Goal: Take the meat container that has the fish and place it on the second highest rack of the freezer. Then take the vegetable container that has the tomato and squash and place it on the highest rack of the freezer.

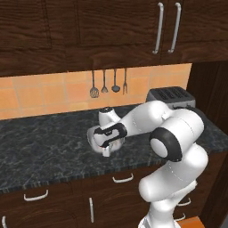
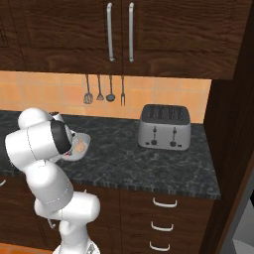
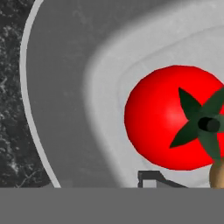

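Note:
The vegetable container point(image 3: 65, 87) is a shallow grey tray lying on the dark stone counter point(image 1: 44, 138). Inside it, close up, sits the bright-red tomato point(image 3: 166, 127), with the tan end of the squash point(image 3: 217, 175) beside it. The right base view shows the vegetable container point(image 2: 83, 145) half hidden behind my arm, with a patch of the orange squash point(image 2: 79, 146) showing. My gripper point(image 1: 105, 150) points down right over the tray, and one dark fingertip point(image 3: 148, 177) stands by the tray's inner wall. How the jaws stand is hidden. The meat container and the fish are out of view; part of the freezer shows at the lower right edge of the right base view.
A silver toaster point(image 2: 164, 127) stands on the counter to the right. Kitchen utensils point(image 1: 109, 83) hang on the orange tiled wall behind. Dark wooden cabinets point(image 2: 119, 30) hang overhead, and drawers point(image 1: 122, 179) run below the counter edge. A tall dark panel point(image 2: 233, 124) closes the right side.

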Motion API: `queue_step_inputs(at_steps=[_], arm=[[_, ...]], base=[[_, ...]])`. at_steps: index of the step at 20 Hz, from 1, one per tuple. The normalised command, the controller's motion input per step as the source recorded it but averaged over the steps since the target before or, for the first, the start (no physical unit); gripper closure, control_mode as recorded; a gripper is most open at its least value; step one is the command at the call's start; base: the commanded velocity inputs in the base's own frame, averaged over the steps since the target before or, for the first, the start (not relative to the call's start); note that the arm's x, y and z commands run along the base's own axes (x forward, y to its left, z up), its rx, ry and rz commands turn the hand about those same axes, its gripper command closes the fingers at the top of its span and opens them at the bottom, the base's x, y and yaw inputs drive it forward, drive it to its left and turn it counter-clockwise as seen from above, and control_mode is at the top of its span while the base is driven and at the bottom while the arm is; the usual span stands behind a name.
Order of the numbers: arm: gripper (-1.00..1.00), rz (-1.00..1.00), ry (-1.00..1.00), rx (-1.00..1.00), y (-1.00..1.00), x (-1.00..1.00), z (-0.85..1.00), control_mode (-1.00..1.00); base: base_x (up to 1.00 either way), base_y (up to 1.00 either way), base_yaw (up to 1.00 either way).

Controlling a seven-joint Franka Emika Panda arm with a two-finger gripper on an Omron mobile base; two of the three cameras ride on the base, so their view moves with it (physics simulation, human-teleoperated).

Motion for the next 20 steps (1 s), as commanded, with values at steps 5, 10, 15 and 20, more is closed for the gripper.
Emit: queue_step_inputs(at_steps=[5, 10, 15, 20], arm=[[1.0, 0.0, 0.0, 0.0, 0.0, 0.0, 0.0, -1.0], [1.0, 0.0, 0.0, 0.0, 0.0, -0.03, 0.0, -1.0], [1.0, 0.0, -0.04, 0.09, -0.09, -0.34, 0.48, -1.0], [1.0, 0.04, -0.1, 0.09, -0.32, -0.29, 0.47, -1.0]], base=[[0.0, 0.0, 0.0], [0.0, 0.0, 0.0], [0.0, 0.0, 0.0], [0.0, 0.0, 0.0]])
